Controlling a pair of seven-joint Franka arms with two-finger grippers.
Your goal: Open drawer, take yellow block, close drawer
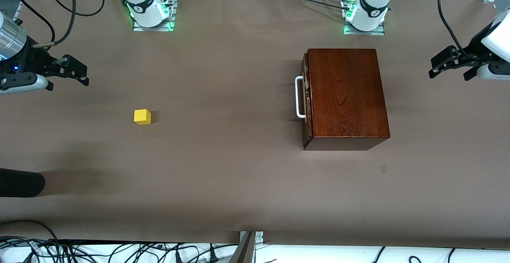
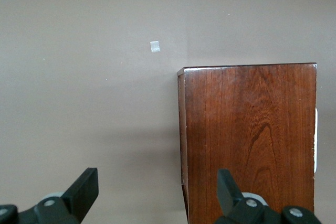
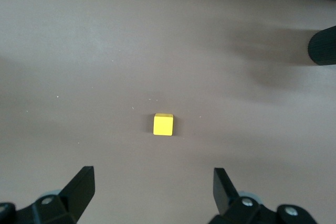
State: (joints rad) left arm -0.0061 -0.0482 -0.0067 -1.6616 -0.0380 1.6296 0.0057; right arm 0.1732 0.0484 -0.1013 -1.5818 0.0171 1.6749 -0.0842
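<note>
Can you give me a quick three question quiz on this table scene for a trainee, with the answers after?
1. True or false: the drawer of the wooden box is pulled out.
2. Where does the yellow block lie? A in the drawer; B on the bare table, toward the right arm's end; C in a gripper.
3. Fill in: the left gripper and the right gripper are both ____, holding nothing.

Key: 1 false, it looks shut, the white handle close to the box; 2 B; 3 open.
</note>
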